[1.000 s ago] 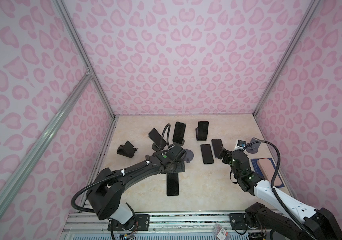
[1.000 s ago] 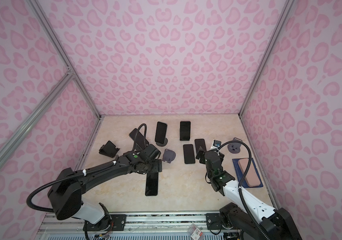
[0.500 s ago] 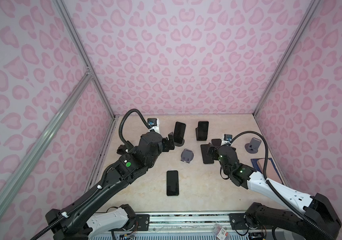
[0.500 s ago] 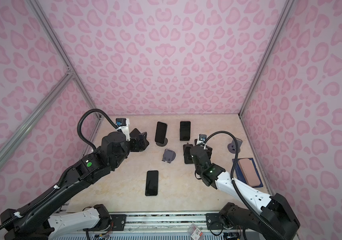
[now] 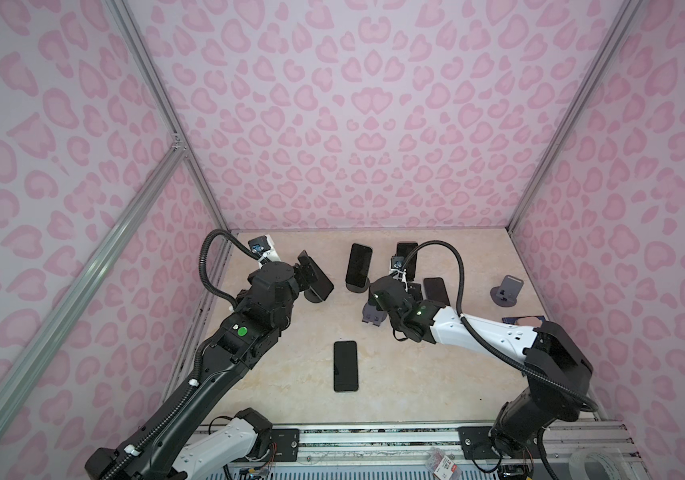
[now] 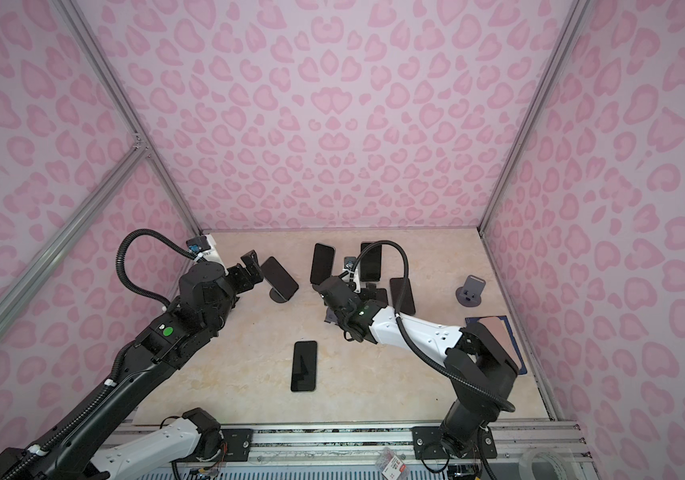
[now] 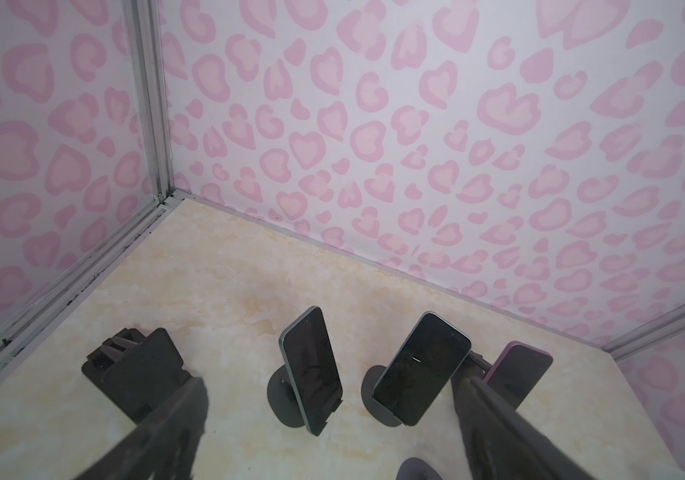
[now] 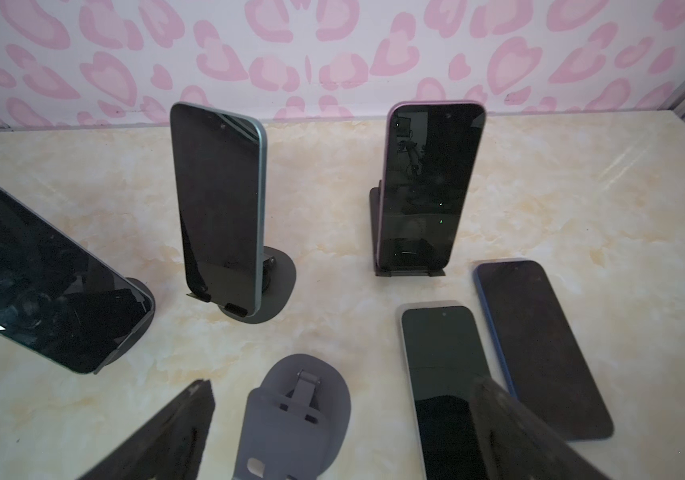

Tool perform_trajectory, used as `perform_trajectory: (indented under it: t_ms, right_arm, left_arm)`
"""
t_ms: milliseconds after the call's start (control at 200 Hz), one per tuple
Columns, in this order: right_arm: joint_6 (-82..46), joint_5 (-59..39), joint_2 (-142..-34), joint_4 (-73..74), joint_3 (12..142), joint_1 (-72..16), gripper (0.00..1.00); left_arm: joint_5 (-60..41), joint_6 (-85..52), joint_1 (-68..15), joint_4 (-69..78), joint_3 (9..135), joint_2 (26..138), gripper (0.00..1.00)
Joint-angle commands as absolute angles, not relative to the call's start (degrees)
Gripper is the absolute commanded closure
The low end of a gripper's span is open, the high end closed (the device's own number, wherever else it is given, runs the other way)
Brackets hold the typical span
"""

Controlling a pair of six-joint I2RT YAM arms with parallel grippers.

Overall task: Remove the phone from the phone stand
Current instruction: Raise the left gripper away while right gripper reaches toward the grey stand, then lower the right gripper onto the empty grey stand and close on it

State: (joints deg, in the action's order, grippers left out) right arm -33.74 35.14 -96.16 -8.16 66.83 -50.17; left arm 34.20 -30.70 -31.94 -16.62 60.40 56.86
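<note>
Two pairs of fingers (image 7: 166, 419) are spread, holding nothing. Left gripper (image 7: 328, 380) hangs just beside the tilted phone (image 5: 320, 277) on its stand (image 5: 316, 296), left of centre in both top views; right gripper (image 8: 342, 386) hovers by a grey stand (image 8: 295, 419).

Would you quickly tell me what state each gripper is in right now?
Left gripper: open, holding nothing.
Right gripper: open, holding nothing.
</note>
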Motion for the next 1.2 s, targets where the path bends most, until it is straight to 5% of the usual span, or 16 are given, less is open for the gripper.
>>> perform_trajectory:
  t_ms: [0,685,1195]
  right_arm:
    - [-37.9,37.4,-100.7,-13.5,72.2,-51.2,0.01]
    - [-45.4,33.1,-115.8,-27.1,92.0,-51.2,0.01]
    - [-51.9,30.0,-116.9,-30.4,88.9,-50.3,0.01]
  left_arm:
    - [33.1,-34.1,-31.2,-15.5,59.3,56.5,0.04]
    - [27.1,-36.0,-30.1,-16.6,59.0,56.8,0.0]
    - [24.5,-36.9,-29.7,-17.1,59.3,59.0,0.01]
